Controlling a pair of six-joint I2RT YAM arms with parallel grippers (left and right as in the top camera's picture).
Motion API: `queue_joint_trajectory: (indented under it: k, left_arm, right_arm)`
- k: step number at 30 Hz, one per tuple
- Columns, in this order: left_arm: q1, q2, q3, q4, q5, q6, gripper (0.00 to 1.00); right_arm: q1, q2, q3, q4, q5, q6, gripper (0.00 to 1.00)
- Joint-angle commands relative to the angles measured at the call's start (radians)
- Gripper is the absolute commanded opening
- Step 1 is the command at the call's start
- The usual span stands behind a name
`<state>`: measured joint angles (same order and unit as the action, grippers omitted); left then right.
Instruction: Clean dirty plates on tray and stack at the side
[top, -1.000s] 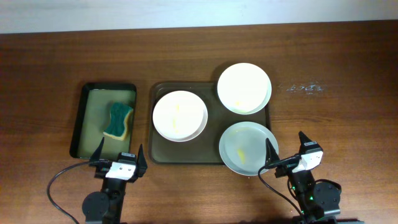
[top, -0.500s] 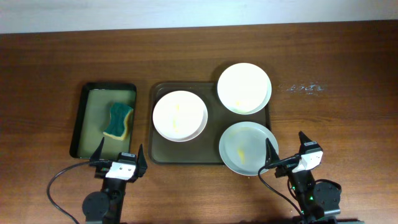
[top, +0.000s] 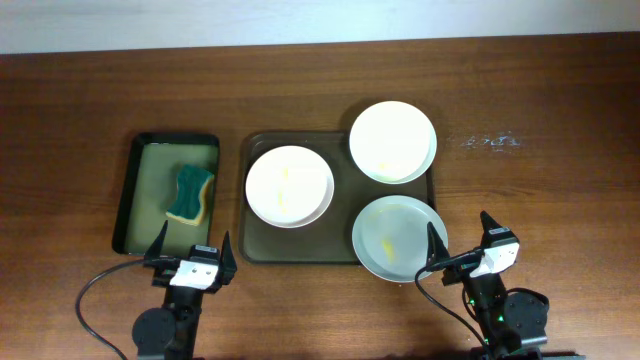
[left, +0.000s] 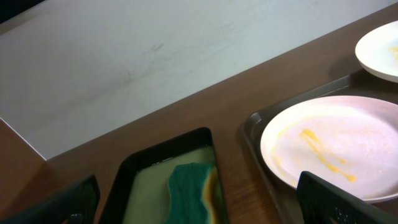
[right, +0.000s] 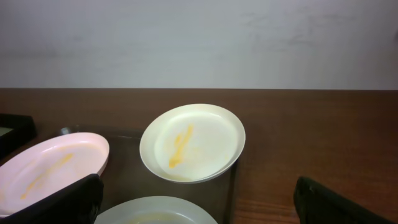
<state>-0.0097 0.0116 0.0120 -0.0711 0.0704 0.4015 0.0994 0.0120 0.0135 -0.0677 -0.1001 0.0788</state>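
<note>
Closest to me, at the near edge of the table (top: 545, 95), my left gripper (top: 192, 246) and right gripper (top: 459, 236) both have their fingers spread wide with nothing between them; just ahead of the right one, the nearest plate (top: 399, 238), smeared yellow, overhangs the near right corner of the tray (top: 340, 225). Farther on, the second plate (top: 289, 186) lies on the tray's left half; the third plate (top: 392, 141) sits over its far right corner; left of the tray, a green-and-yellow sponge (top: 191, 194) lies in the small black-rimmed tray (top: 127, 200).

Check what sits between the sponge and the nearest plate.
The second plate: between sponge and nearest plate, overhead shows it beyond the small tray's rim, a strip of table and the brown tray's rim.
</note>
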Motion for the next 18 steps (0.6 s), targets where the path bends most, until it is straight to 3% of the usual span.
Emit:
queue_joint_trajectory:
  k: [1, 8, 12, 18]
  left_arm:
    - [0.005, -0.005, -0.003, -0.005, -0.006, 0.016, 0.99]
    - [0.005, -0.005, -0.003, -0.005, -0.006, 0.004, 0.99]
    - [0.005, -0.005, -0.003, 0.018, 0.109, 0.003, 0.99]
    - [0.006, -0.001, 0.03, 0.067, 0.117, -0.2, 0.99]
  right_arm:
    - [0.006, -0.009, -0.008, -0.003, 0.011, 0.003, 0.98]
    - [0.006, -0.008, -0.008, -0.003, 0.0, 0.006, 0.98]
    - [0.005, -0.009, -0.008, 0.006, 0.011, 0.006, 0.99]
    - [0.005, -0.008, 0.067, 0.019, 0.011, 0.006, 0.98]
